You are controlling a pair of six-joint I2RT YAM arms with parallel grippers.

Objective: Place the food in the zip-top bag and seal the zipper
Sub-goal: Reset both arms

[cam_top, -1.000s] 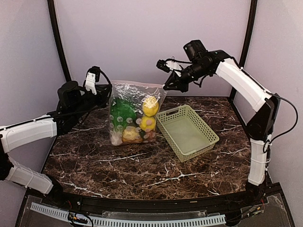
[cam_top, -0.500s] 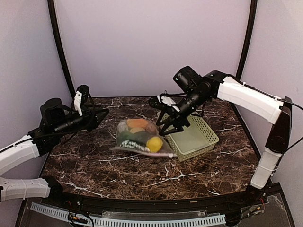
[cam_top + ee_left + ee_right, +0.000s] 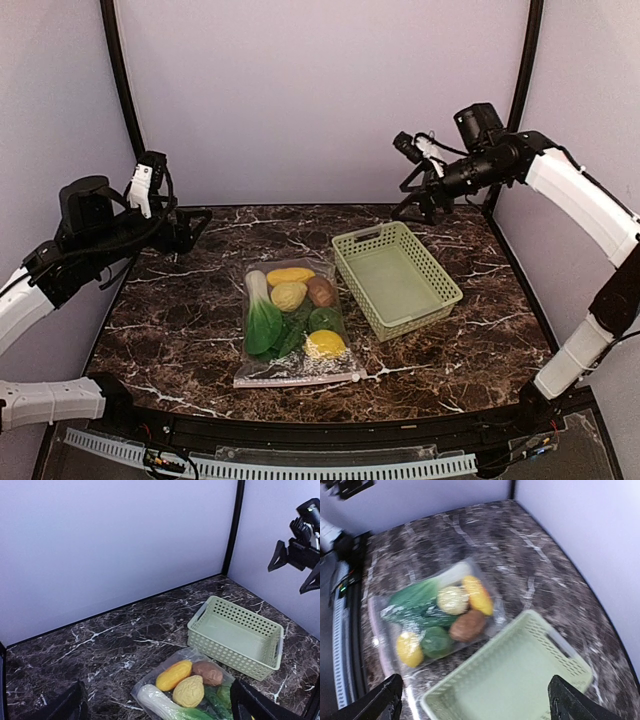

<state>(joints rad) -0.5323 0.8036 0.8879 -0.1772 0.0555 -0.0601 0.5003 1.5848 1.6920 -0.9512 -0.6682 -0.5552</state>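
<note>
The zip-top bag (image 3: 252,372) lies flat on the marble table with its pink zipper (image 3: 298,379) along the near edge. The food is inside it: bok choy (image 3: 262,315), an orange-yellow piece (image 3: 290,275), a pale yellow piece (image 3: 288,296), a red-brown piece (image 3: 321,291), a green pepper (image 3: 323,319) and a lemon (image 3: 325,344). My left gripper (image 3: 188,228) hovers open at the back left, well away from the bag (image 3: 146,686). High at the back right, beyond the basket, my right gripper (image 3: 425,205) is open too. Both hold nothing.
A light green lattice basket (image 3: 440,300) stands right of the bag, nearly touching its far corner; it shows in both wrist views (image 3: 270,655) (image 3: 445,700). Grey walls close the back and sides.
A second ago both grippers held the bag upright by its top corners. Both have since opened and drawn back and apart, and the bag now lies flat on the table.
</note>
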